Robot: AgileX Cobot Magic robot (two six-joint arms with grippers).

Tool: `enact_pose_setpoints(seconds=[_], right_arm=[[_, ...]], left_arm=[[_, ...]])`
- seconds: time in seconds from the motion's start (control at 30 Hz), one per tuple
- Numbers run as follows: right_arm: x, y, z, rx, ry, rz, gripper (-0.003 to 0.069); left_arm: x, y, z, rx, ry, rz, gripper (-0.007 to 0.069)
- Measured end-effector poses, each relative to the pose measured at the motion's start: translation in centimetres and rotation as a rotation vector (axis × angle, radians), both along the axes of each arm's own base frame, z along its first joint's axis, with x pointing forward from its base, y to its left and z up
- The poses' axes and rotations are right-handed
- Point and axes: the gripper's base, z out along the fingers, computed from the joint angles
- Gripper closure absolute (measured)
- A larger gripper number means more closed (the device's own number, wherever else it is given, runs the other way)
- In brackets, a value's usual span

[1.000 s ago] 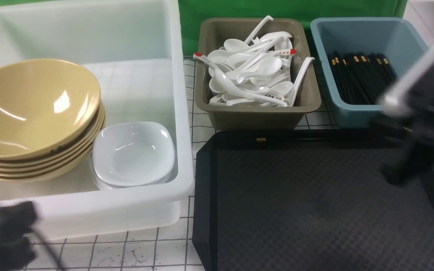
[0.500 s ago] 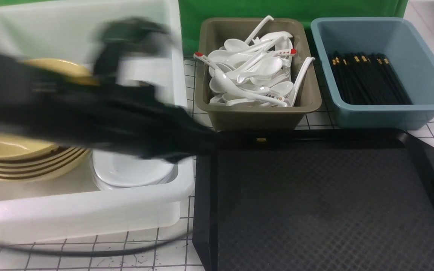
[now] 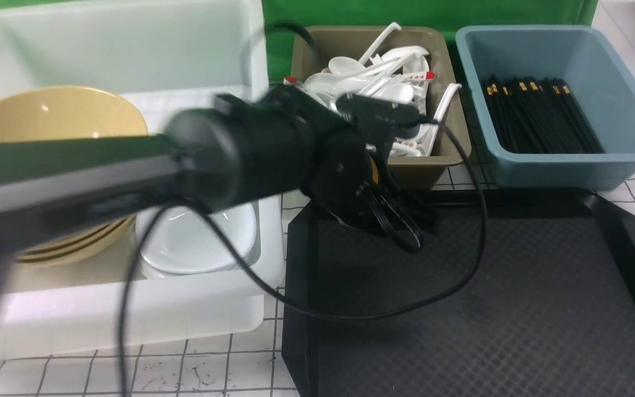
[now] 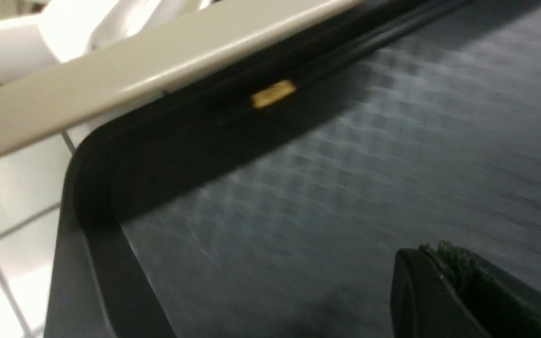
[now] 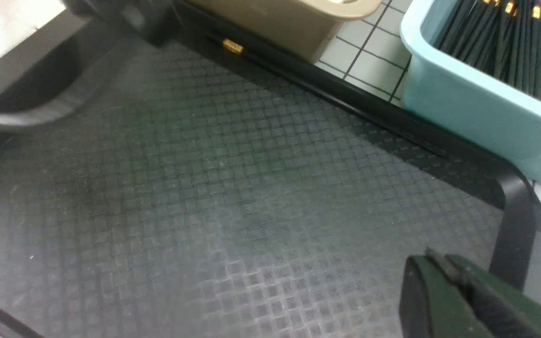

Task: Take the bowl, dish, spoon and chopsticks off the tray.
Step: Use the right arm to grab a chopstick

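The black tray (image 3: pixel 488 309) lies at the front right, its diamond surface bare. Black chopsticks with a gold band lie along its far rim, seen in the left wrist view (image 4: pixel 273 93) and the right wrist view (image 5: pixel 233 46); the left arm hides them in the front view. My left gripper (image 3: pixel 405 234) hangs over the tray's far left corner, its jaws together and empty (image 4: pixel 432 251). My right gripper (image 5: pixel 432 260) is nearly shut over the tray's near right part. Tan bowls (image 3: pixel 58 118) and white dishes (image 3: pixel 196 242) sit stacked in the white bin.
The white bin (image 3: pixel 130 309) stands left of the tray. An olive bin (image 3: pixel 439 160) full of white spoons (image 3: pixel 383 94) and a blue bin (image 3: pixel 554 165) with black chopsticks (image 3: pixel 538 116) stand behind the tray. A black cable (image 3: pixel 450 286) droops over the tray.
My left arm has swept from the front left, across the white bin, to the tray's far left corner. My right arm has drawn back to the right edge of view.
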Motion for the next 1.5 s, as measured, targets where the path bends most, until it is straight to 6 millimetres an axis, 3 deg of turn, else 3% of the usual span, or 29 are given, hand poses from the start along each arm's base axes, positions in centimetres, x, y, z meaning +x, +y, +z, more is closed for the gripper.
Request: enact_pose_setpoints(seconds=[0.17, 0.3, 0.97, 1.23, 1.5], right_arm=[[-0.1, 0.4, 0.0, -0.001, -0.001, 0.03, 0.0612], [-0.2, 0.6, -0.1, -0.002, 0.003, 0.048, 0.061], [-0.3, 0.9, -0.2, -0.001, 0.008, 0.066, 0.061], [-0.3, 0.9, -0.2, 0.006, 0.011, 0.062, 0.061], [-0.3, 0.9, -0.2, 0.01, 0.012, 0.058, 0.061]], left_arm=[[2.4, 0.7, -2.8, 0.052, -0.016, 0.094, 0.0631], [3.6, 1.4, -3.0, 0.1, -0.084, 0.129, 0.0631], [5.3, 0.2, -6.1, 0.085, -0.229, 0.057, 0.0631], [4.8, -1.1, -6.3, 0.034, -0.244, -0.006, 0.0631], [1.1, -5.1, -6.4, 0.069, -0.27, -0.175, 0.0631]])
